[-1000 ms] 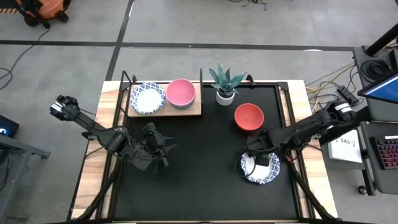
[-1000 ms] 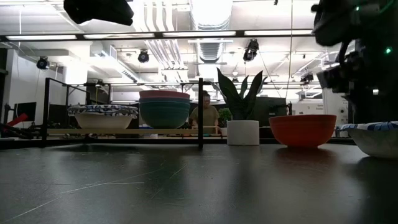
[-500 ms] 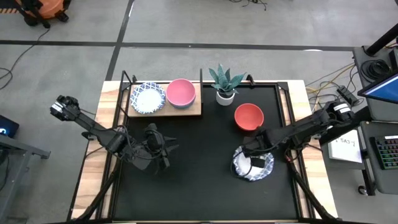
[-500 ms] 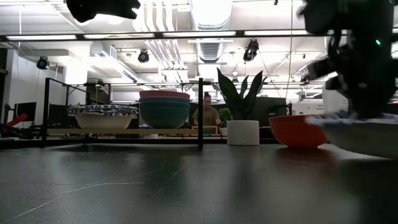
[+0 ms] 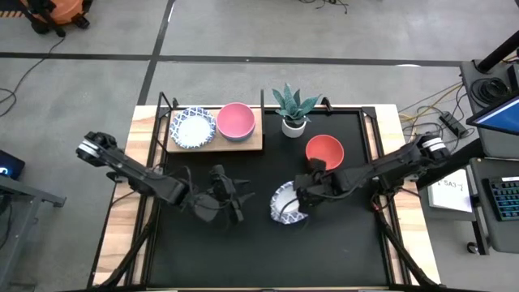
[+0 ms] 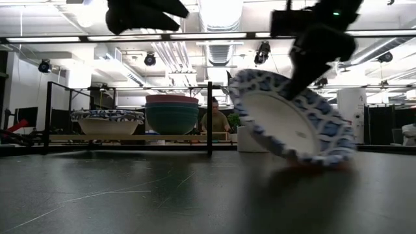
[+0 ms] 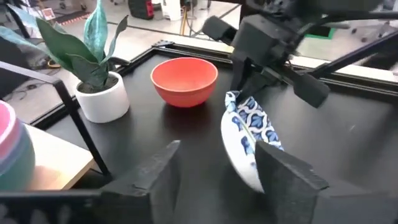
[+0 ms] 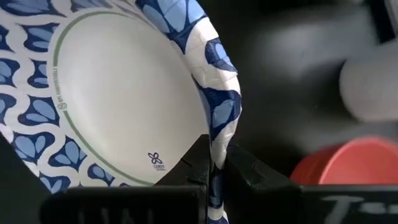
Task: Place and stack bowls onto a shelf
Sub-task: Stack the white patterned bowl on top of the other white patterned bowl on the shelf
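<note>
My right gripper (image 5: pixel 302 197) is shut on a white bowl with a blue-and-white patterned rim (image 5: pixel 284 203) over the middle of the table, and the bowl stands tipped steeply on edge (image 6: pixel 292 117). Just left of it, my left gripper (image 5: pixel 233 200) is open, with nothing between its fingers (image 7: pixel 217 171). A red bowl (image 5: pixel 324 152) sits on the table behind them. The wooden shelf (image 5: pixel 251 144) at the far left carries another patterned bowl (image 5: pixel 193 128) and a pink bowl stacked on a teal one (image 6: pixel 172 110). My right gripper pinches the patterned bowl's rim (image 8: pixel 217 146), one finger on the white inner face and one on the outer wall. The fingers come from the table's right, slanting downward. The bowl hangs steeply tilted, its inside turned away from the left arm and its lower edge (image 6: pixel 322 159) just above the table.
A white pot with a green plant (image 5: pixel 293 112) stands at the far edge between the shelf and the red bowl. The shelf's black frame posts (image 6: pixel 209 117) rise at its right end. A person (image 6: pixel 215 119) sits in the room beyond the table.
My right gripper has shut on the patterned bowl's rim, lifted it off the table's near right part and carried it toward the table's left, tipping it from flat to steeply on edge. My left gripper has moved toward the table's right, nearer the bowl.
</note>
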Robot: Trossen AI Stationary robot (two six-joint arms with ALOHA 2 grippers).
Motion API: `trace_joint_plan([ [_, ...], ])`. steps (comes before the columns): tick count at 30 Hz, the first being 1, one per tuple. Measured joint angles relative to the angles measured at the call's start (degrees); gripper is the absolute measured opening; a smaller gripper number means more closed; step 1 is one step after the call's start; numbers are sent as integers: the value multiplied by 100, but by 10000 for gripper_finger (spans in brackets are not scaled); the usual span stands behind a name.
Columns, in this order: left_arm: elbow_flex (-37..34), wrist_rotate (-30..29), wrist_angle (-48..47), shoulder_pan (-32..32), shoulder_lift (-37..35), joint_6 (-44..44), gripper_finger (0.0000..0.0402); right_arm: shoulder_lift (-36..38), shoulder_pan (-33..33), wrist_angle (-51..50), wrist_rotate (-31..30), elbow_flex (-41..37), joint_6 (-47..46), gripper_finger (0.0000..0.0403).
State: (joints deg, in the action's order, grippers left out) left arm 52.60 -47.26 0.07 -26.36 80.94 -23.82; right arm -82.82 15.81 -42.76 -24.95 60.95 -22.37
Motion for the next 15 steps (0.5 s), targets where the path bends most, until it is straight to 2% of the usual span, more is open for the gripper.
trace_joint_plan([
  [4,0,461,302,164,350,82,220,-547,0,-38,-217,566,439,13],
  [7,0,775,440,273,592,23,229,-889,0,-42,-259,978,760,13],
  [15,0,821,430,404,931,-505,231,-1389,0,-186,-659,1694,1305,13],
])
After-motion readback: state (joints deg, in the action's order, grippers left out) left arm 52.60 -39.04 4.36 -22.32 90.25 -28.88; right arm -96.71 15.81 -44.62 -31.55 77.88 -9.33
